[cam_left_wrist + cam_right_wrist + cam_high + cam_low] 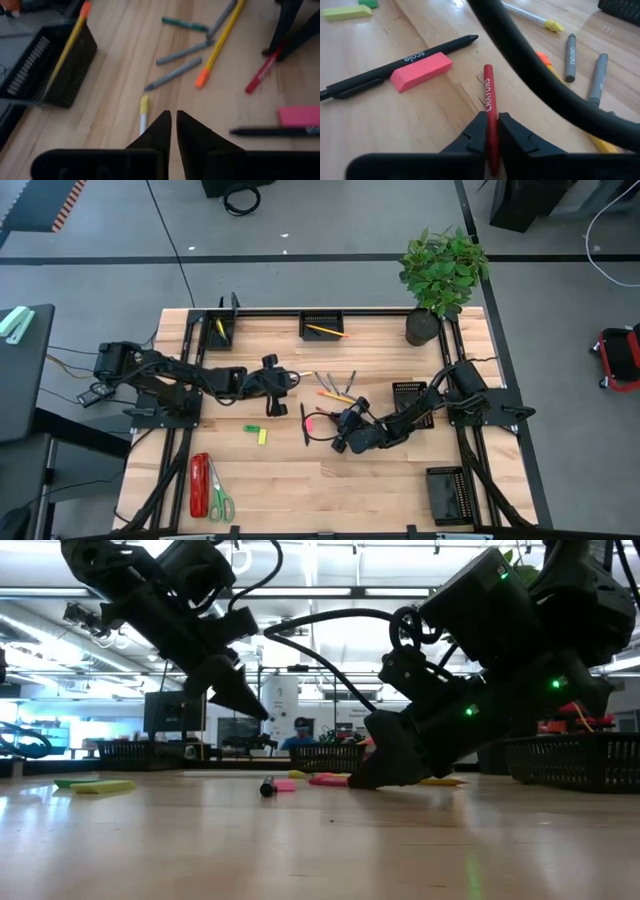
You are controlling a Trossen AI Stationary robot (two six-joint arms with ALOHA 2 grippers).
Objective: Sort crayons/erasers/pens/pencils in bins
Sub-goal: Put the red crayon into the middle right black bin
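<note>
The right claw (491, 131) is down at the middle of the counter (300, 480), its two fingers pinched on the lower end of a red crayon (488, 100) that lies flat on the wood; the low, end-on grip suits a stick too thin to take from above across its width. Just beside the crayon sits a pink eraser (421, 71), touching a black pen (400, 64), so the claw has come in along the crayon's length, probably to avoid nudging either. The left claw (172, 131) hovers above the counter a little way off with its fingers nearly together and nothing between them, pointed toward a white pen with a yellow cap (143, 114), likely waiting its turn or lining up on that pen. Grey crayons (174, 73) and a long yellow pencil (222, 37) are scattered loose beyond it, and two neon erasers (257, 432) lie apart toward the left. Of the black mesh bins, one at the far edge (322, 326) already holds a pencil, one at the far left corner (220, 330) holds yellow sticks, and the near right bin (446, 494) looks empty, so the sorting seems barely begun.
</note>
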